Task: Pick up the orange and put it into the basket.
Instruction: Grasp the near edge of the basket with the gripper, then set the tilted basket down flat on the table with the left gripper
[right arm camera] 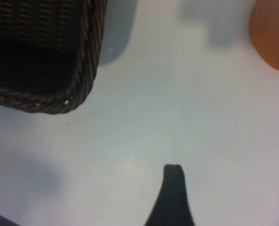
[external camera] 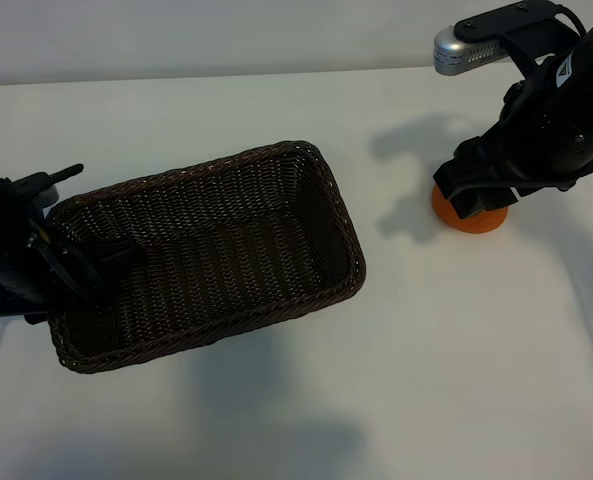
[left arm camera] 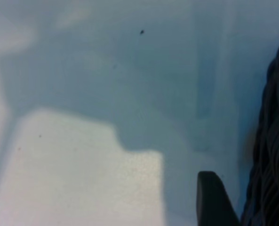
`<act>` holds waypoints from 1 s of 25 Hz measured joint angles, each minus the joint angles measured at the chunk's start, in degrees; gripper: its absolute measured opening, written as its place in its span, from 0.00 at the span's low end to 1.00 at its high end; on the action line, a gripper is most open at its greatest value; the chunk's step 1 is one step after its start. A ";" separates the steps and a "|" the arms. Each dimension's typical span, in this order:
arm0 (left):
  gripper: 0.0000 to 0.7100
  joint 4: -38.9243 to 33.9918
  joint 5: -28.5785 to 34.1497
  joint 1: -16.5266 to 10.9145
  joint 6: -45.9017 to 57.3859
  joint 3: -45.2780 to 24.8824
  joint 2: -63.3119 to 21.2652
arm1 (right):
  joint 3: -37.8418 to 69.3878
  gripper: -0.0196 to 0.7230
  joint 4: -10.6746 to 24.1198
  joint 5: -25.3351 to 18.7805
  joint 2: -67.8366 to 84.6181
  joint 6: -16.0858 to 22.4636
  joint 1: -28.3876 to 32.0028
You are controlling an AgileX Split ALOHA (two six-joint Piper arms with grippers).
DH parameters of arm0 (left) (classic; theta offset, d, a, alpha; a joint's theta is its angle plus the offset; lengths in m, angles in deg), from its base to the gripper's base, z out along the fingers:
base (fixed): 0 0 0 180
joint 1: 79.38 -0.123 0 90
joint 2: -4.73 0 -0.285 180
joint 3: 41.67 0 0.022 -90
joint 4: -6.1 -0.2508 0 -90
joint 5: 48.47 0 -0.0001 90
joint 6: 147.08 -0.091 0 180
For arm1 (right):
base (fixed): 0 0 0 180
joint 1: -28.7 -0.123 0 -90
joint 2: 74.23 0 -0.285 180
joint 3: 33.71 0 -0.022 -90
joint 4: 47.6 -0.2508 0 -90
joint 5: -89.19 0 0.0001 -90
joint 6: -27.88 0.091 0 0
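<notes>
Counter (external camera: 276, 420): white, plain, carried everything in view.

Basket (external camera: 338, 205): dark-brown woven wicker, rectangular with braided rim, lay at left centre of the exterior frame, tilted on a diagonal; interior held nothing that could be seen. A rim corner showed at upper left of the right wrist view (right arm camera: 83, 80).

Right arm: entered from the upper right of the exterior frame, reaching down over the fruit. Right claw (external camera: 476, 198): stood wide apart directly above the orange and nothing was held; the fingers were clear of the fruit. One dark fingertip (right arm camera: 173, 176) showed at lower centre of the right wrist view.

Left arm: at the left edge of the exterior frame. Left claw (external camera: 76, 265): sat at the basket's near-left rim; it was half open; whether it gripped the wicker could not be told.

Orange (external camera: 471, 212): rested on the counter at right of the exterior frame, well apart from the basket, mostly hidden beneath the right claw.

Progress, judged: approach made; grasp, lift, carry and release into the basket all remained
</notes>
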 joint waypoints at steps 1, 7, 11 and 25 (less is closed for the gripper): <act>0.50 0.00 0.00 0.00 0.00 0.00 0.00 | 0.00 0.79 0.00 0.00 0.00 0.00 0.00; 0.50 0.93 -0.13 0.00 -1.81 0.00 -0.19 | 0.00 0.79 0.00 0.00 0.00 0.00 0.00; 0.50 4.11 -0.25 0.00 -6.69 -0.14 -2.52 | 0.00 0.79 0.00 0.00 0.00 0.00 0.00; 0.48 28.83 4.35 -10.66 -36.51 -0.39 -11.89 | 0.00 0.79 -0.07 0.00 0.00 0.07 0.00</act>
